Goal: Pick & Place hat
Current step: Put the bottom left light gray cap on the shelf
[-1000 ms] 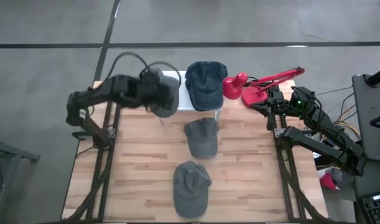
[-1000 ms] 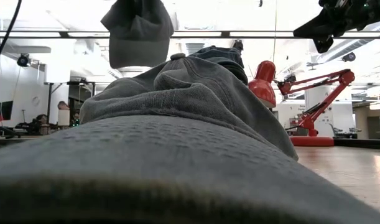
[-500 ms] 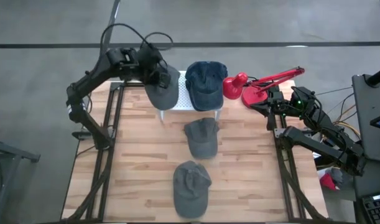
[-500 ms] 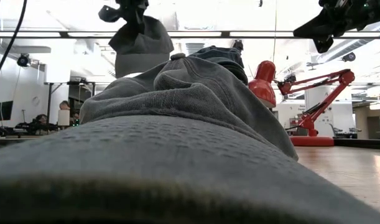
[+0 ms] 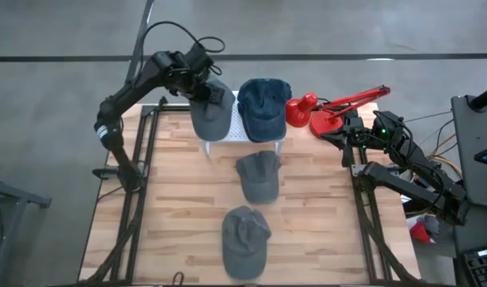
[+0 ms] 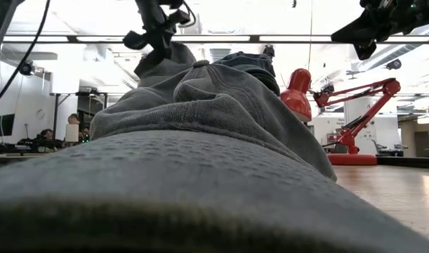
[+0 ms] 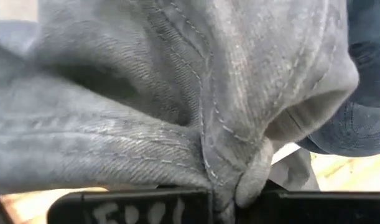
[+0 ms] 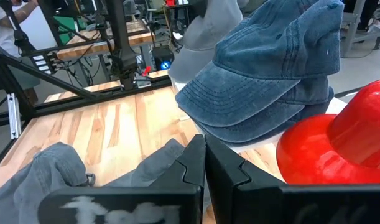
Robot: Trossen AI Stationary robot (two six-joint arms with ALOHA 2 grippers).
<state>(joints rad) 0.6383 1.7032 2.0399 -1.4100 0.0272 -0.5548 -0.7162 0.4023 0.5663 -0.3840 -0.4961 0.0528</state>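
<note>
The left gripper [image 5: 202, 86] is at the far left part of the table [image 5: 179, 199], and its two fingers are clamped on the fabric of a grey hat [image 5: 210, 115]. This hat hangs down from the gripper over the left end of a white stand [image 5: 243, 131], just beside a blue hat [image 5: 264, 108] that sits on the same stand. From the left wrist camera, the grey fabric [image 7: 196, 93] is pinched between the dark fingers, with the blue hat [image 7: 364, 81] next to it. Two more grey hats lie flat on the wooden table: one in the middle [image 5: 258, 175] and one near the front edge [image 5: 245, 239]. A red lamp [image 5: 331, 112] stands to the right of the blue hat. The right gripper [image 8: 205, 163] waits at the far right side, close to the lamp, with its fingers together and holding nothing
</note>
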